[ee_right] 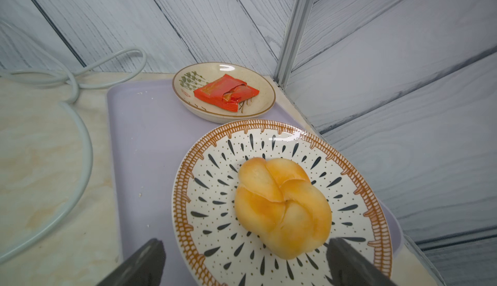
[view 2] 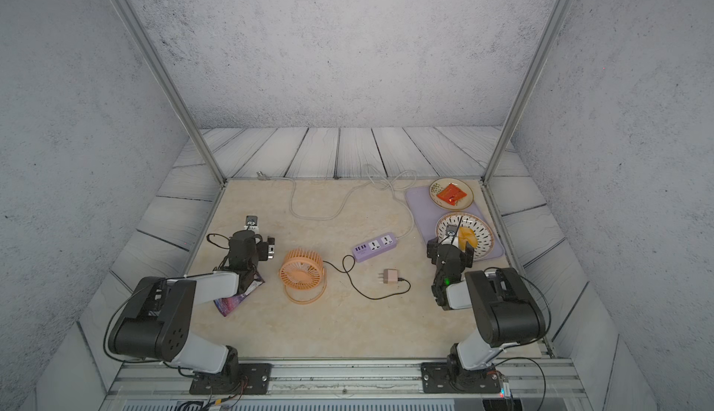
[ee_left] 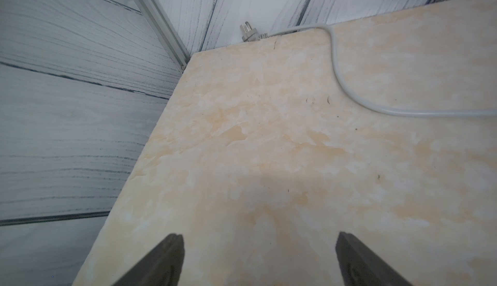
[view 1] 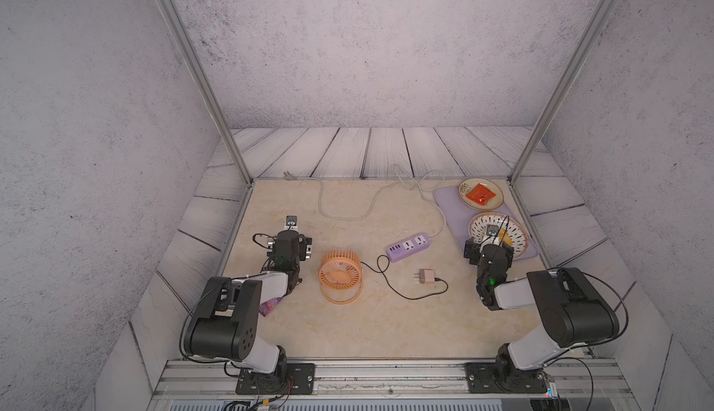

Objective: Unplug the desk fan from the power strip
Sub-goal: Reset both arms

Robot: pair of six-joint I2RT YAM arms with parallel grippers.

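From where I stand the job looks done. In both top views the desk fan [view 1: 340,275] stands on its ring stand just below the middle of the frame. Its thin black cable [view 1: 405,295] loops off to the right and ends at the small pinkish plug [view 1: 427,276]. The plug lies flat on the marble top with its prongs bare. It sits just below the power strip [view 1: 408,246] and apart from it, and both of the strip's 2 white sockets are empty. The strip's own pale cord [view 1: 347,216] trails toward the upper part of the frame.

Both arms sit at the sides, left and right in the frame, I'd guess so as not to disturb the freed plug. In the left wrist view the left gripper [ee_left: 259,240] has its fingers spread over bare tabletop, with nothing between them. The right gripper [ee_right: 246,241] is also spread and empty, and it hangs above the food at the right edge.

That food sits on a pale-purple tray [ee_right: 139,136], which keeps it clear of the wiring. On the tray are 2 dishes. The small cream dish [ee_right: 258,83] holds 1 red sachet [ee_right: 226,93], and the patterned plate [ee_right: 193,179] holds 1 golden knotted bun [ee_right: 279,206].

A purple packet [view 1: 270,304] pokes out from under the left arm.
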